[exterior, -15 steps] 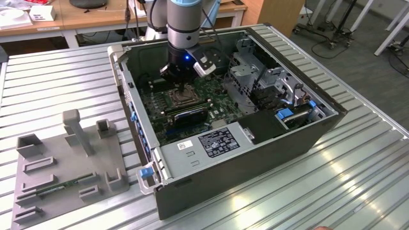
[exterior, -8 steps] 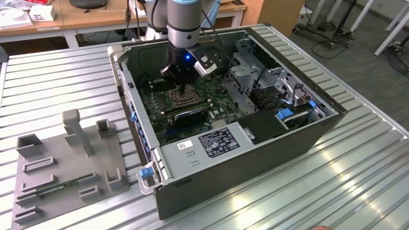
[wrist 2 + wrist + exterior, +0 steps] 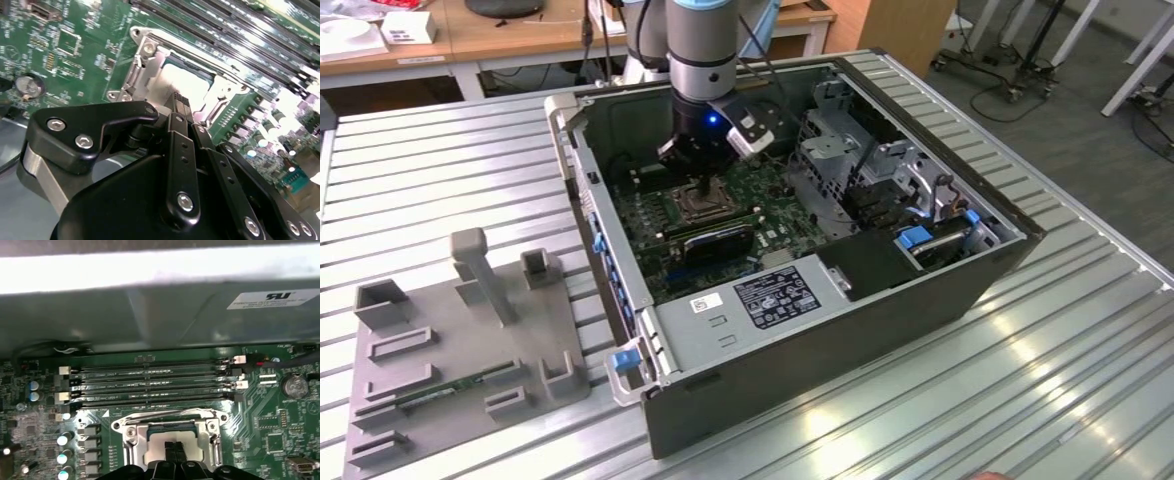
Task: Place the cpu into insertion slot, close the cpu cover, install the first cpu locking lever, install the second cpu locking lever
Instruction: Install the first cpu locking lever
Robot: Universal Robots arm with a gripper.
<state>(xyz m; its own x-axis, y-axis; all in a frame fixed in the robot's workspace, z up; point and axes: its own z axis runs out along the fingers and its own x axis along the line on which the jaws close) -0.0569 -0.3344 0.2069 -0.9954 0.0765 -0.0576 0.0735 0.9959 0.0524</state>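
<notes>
Snugly, silver cpu cover (image 3: 131, 434) frames cpu (image 3: 159, 441).

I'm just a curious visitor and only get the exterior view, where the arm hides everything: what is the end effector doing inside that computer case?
Observer: In the second wrist view, the end effector has its fingertips together, right at the silvery top of the cpu.
Operator: Is its metal cover down?
Observer: In the first wrist view, the cpu cover lies flat, framing it.
Operator: Anything else nearby?
Observer: Same view: a round coin battery sits on the green board.
</notes>
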